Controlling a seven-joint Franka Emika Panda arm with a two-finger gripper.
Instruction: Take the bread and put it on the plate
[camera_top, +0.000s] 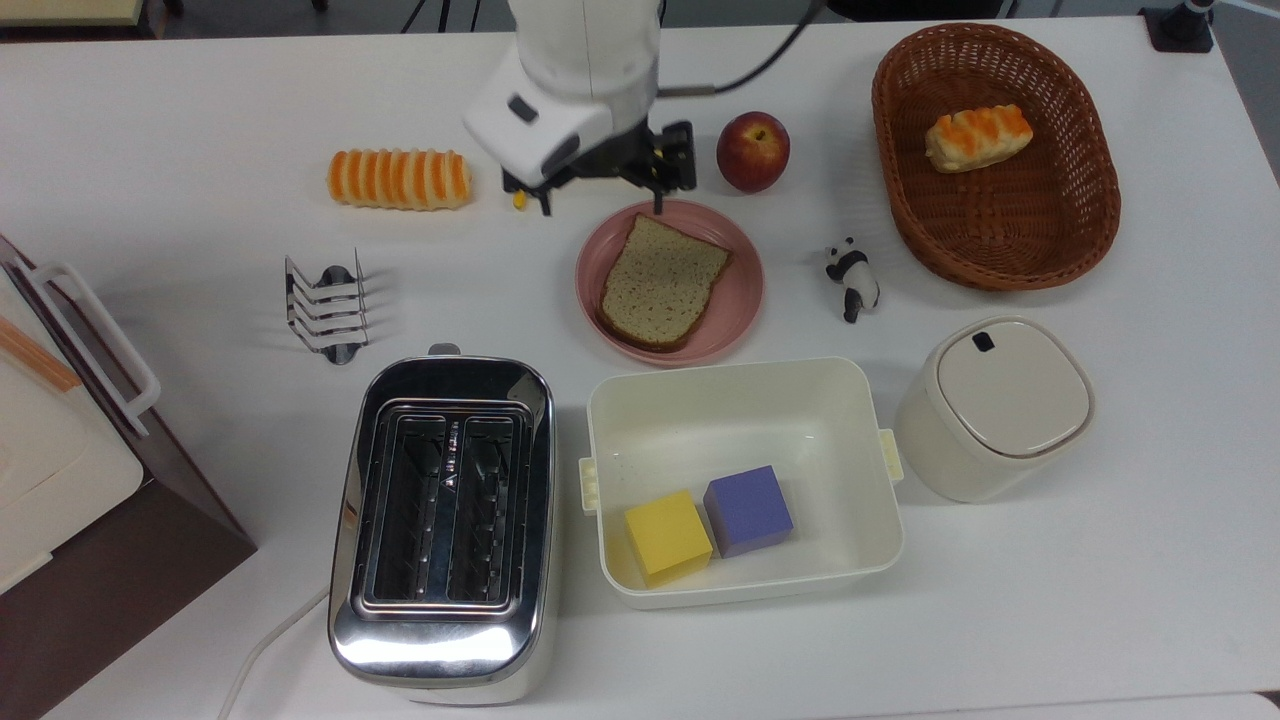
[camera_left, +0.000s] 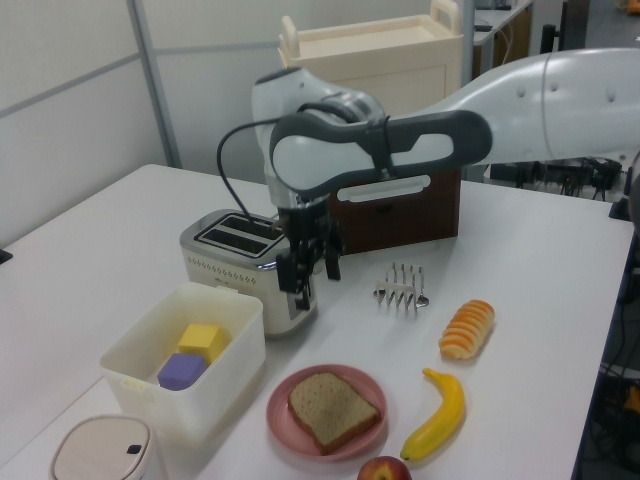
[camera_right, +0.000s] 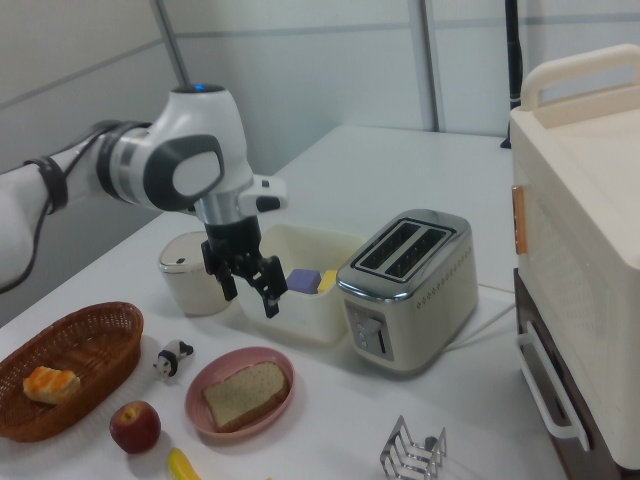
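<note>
Hovering above the worktop (camera_top: 1000, 620), the hand (camera_top: 600, 185) (camera_left: 312, 272) (camera_right: 250, 285) has fingers spread, nothing between them. In the top view it sits just past the plate's upper rim; in the left view and right view it hangs in the air, clear of everything.

One bread (camera_top: 660, 282) (camera_left: 332, 408) (camera_right: 245, 393) slice lies flat on one pink plate (camera_top: 740, 300) (camera_left: 285, 425) (camera_right: 205, 425), below the hand and apart from it, rounded top toward the cream tub.

Counts around it:
- one apple (camera_top: 753, 151) (camera_right: 135, 425) beside the plate
- one banana (camera_left: 437, 412), lying by the plate in the left view
- one ridged orange roll (camera_top: 399, 179) (camera_left: 467, 328)
- one metal toast rack (camera_top: 325, 305) (camera_left: 401, 287) (camera_right: 412, 456)
- one panda figure (camera_top: 852, 277) (camera_right: 173, 359)
- one wicker basket (camera_top: 1080, 230) (camera_right: 100, 340) holding one striped bun (camera_top: 978, 136) (camera_right: 50, 384)
- one chrome toaster (camera_top: 442, 520) (camera_left: 245, 255) (camera_right: 408, 287), two slots
- one cream tub (camera_top: 850, 400) (camera_left: 200, 380) with one yellow cube (camera_top: 667, 535) (camera_left: 199, 339) and one purple cube (camera_top: 748, 510) (camera_left: 182, 371), touching
- one lidded cream container (camera_top: 993, 405) (camera_left: 100, 448) (camera_right: 185, 270)
- one cream-and-brown cabinet (camera_top: 60, 470) (camera_left: 380, 70) (camera_right: 580, 230) at the worktop edge

No readable writing or brand on anything.
</note>
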